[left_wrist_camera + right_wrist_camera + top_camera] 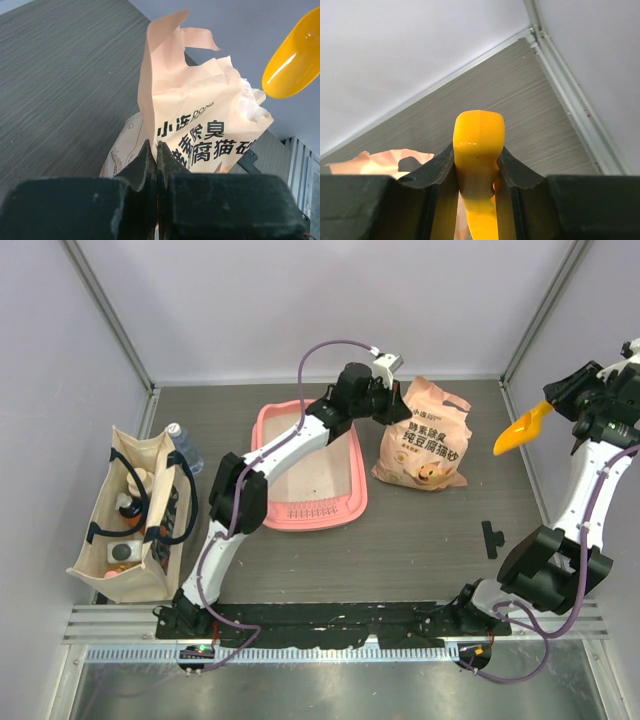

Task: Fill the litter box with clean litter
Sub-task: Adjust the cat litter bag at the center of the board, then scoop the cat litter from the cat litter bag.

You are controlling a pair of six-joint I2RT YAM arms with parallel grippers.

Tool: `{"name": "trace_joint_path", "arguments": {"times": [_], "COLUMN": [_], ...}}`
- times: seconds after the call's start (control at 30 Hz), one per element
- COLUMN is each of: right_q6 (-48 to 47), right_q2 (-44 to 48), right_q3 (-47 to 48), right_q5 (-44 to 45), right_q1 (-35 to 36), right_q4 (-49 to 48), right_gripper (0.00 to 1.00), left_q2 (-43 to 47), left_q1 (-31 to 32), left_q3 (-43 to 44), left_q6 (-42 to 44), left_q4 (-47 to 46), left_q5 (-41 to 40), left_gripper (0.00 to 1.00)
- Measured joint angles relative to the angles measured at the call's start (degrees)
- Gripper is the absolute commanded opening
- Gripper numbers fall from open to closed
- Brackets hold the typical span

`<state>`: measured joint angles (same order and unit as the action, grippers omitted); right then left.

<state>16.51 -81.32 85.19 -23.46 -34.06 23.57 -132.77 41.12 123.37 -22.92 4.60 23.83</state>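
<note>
The pink litter box (pixel 262 432) lies left of centre, its slotted grille (pixel 312 512) at the near end; its whitish floor holds only a few specks. No litter pile shows. A peach cat-print bag (pixel 428 448) stands to its right. My left gripper (pixel 400 402) reaches over the tray and is shut on the bag's torn top edge; in the left wrist view the gripper (pixel 157 148) pinches the bag (pixel 200 115). My right gripper (pixel 562 405) is shut on the handle of the yellow scoop (pixel 522 430), held in the air right of the bag; in the right wrist view the gripper (pixel 477 150) clamps the scoop (pixel 479 127).
A beige tote bag (pixel 128 508) with several items stands at the left wall, a clear bottle (pixel 182 442) behind it. A small black part (pixel 492 538) lies on the table at the right. Walls close the back and sides.
</note>
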Motion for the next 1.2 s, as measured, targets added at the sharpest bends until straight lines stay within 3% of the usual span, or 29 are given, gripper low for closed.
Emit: {"name": "trace_joint_path", "arguments": {"times": [0.03,0.1,0.17,0.27,0.43,0.57,0.77,0.93,1.0,1.03,1.13,1.2], "right_q6": [0.4,1.6,3.6,7.1,10.4,11.8,14.1,13.6,12.6,12.1,11.0,10.9], "right_q2": [-0.3,-0.9,-1.5,-1.5,-1.3,-0.4,0.5,0.7,0.7,0.7,0.8,0.8], "right_q3": [0.0,0.0,-0.5,-1.8,-2.4,-3.0,-3.4,-3.1,-2.8,-2.8,-2.8,-2.8], "right_q5": [-0.7,-2.3,-5.3,-9.0,-12.9,-14.4,-15.1,-15.1,-15.0,-14.8,-14.4,-14.4], "right_q1": [0.0,0.0,0.0,0.0,0.0,0.0,0.0,0.3,0.8,1.0,1.8,2.2], "right_q4": [-0.1,-0.7,-2.8,-6.4,-10.7,-13.4,-15.4,-14.4,-13.3,-12.7,-10.6,-9.8], "right_gripper": [0.01,0.01,0.01,0.01,0.01,0.01,0.01,0.01,0.01,0.01,0.01,0.01], "left_q2": [0.2,0.5,1.8,6.3,10.6,7.1,-4.8,-5.8,-4.9,-4.6,-4.2,-3.5], "left_q1": [0.0,0.3,0.5,0.7,0.6,0.6,0.5,1.2,1.8,2.0,2.4,2.4], "left_q3": [0.0,0.0,-1.7,-6.6,-9.9,-2.4,18.6,17.3,13.5,12.2,9.4,8.2], "left_q6": [-0.2,0.1,0.9,1.4,4.2,8.5,13.3,18.2,21.7,22.5,25.7,26.4], "left_q4": [0.4,1.4,1.3,0.0,-4.4,-4.5,-2.4,0.7,1.2,1.5,2.1,2.1], "left_q5": [-0.5,-0.9,-1.0,0.0,3.9,5.2,8.7,11.0,11.0,11.0,10.9,10.8], "left_gripper": [0.00,0.30,0.53,0.75,0.78,0.80,0.79,0.77,0.56,0.39,0.16,0.09]}}
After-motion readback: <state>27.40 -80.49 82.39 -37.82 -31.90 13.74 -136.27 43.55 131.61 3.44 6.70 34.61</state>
